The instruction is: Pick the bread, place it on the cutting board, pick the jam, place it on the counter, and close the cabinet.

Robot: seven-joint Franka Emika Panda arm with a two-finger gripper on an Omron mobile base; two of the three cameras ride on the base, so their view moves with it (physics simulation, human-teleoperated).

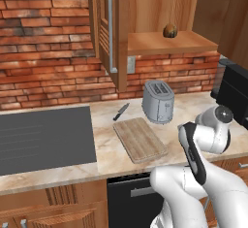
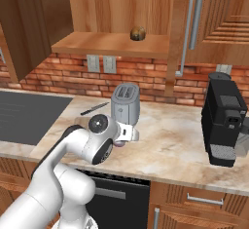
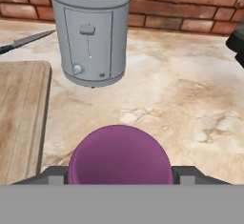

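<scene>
Sitting between the jaws, jam [image 3: 119, 155] above counter [image 3: 190, 104], near toaster [image 3: 90, 32].

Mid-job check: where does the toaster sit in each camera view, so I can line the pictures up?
Left base view: the toaster stands right of centre on the counter, just beyond the cutting board.
Right base view: it stands at centre, behind the arm's wrist.
Hand view: it is at top centre, beyond the jam at the gripper.
Shared landmark: the knife lies beside the toaster.
</scene>
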